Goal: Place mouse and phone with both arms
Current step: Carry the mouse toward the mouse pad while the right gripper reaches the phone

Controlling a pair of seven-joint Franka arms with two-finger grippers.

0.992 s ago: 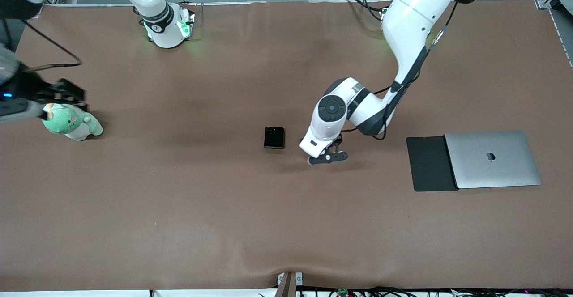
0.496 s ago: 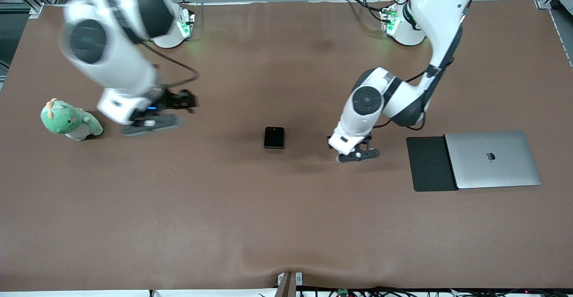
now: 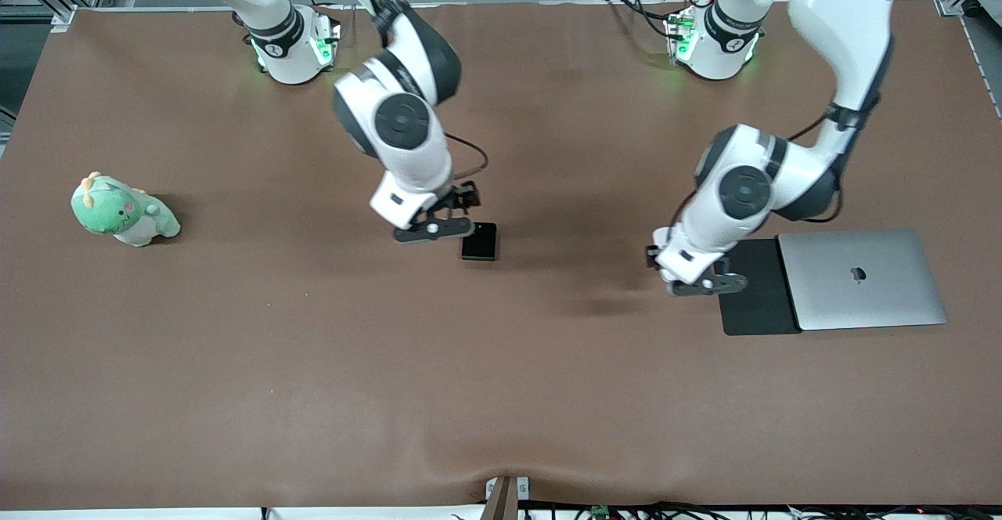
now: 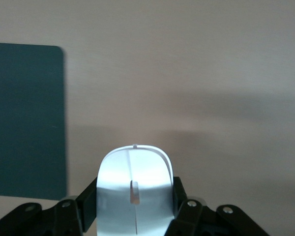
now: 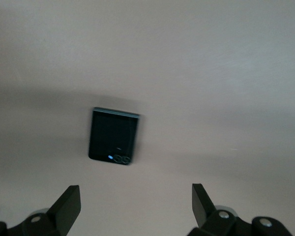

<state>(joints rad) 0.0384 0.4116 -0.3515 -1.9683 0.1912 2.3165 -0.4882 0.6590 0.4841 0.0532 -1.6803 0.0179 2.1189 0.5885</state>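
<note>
You have the brown table filling most of the front view. The silver laptop lies closed at the middle right of that frame, toward the left arm's end, and the flat black mouse pad lies touching its edge.

The left arm reaches down from the upper right, and its left gripper hangs over the pad's edge. In the left wrist view that claw is clamped on the white mouse, one finger pressed to each side; the pad shows as a dark slab at the frame's left side.

The right arm comes from the upper left, and its right gripper hovers at frame centre, just beside the phone. Its claw is spread wide and holds nothing in the right wrist view, with the phone lying flat on the table between the fingertips' line of sight.

A green plush toy sits at the middle left, well apart from everything.
</note>
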